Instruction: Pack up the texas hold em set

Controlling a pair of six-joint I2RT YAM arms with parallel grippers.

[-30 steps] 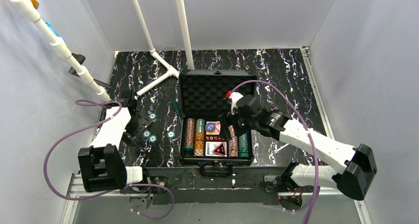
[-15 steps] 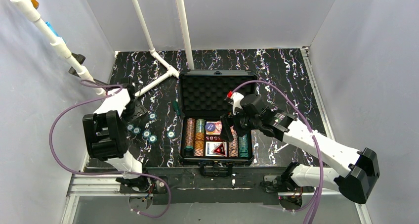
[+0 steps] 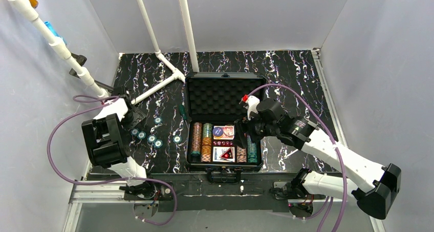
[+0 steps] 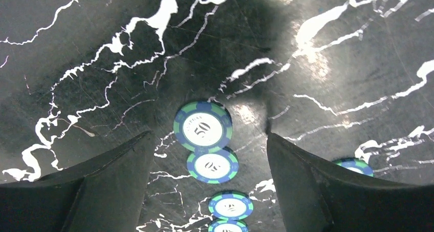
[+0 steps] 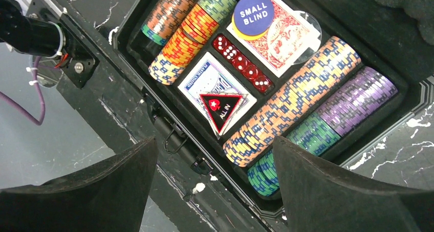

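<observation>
While a scatter of blue-and-green poker chips (image 3: pixel 152 138) lies loose on the black marbled tabletop (image 3: pixel 286 68) at the left, the left tool (image 4: pixel 208 137) hangs just above them. Its jaws are spread wide and empty, and a chip marked 50 (image 4: pixel 202 125) is framed between its fingers. At centre, the black hard case (image 3: pixel 223 165) sits open by the tabletop's near edge with its foam-lined lid (image 3: pixel 220 96) thrown back. Inside are packed rows of striped chips (image 5: pixel 286 101), two card decks (image 5: pixel 212 81), a line of red dice (image 5: pixel 241 63), the red triangle piece (image 5: pixel 221 105) resting on one deck and a blue small-blind button (image 5: pixel 254 13) on the other. To the right, the right tool (image 5: pixel 215 142) hovers over the case's right side, its jaws likewise apart and holding nothing. Packing looks well advanced, with most of the set already in its slots. By this view, what remains is to gather the stray chips into the case, then lower and latch the lid
</observation>
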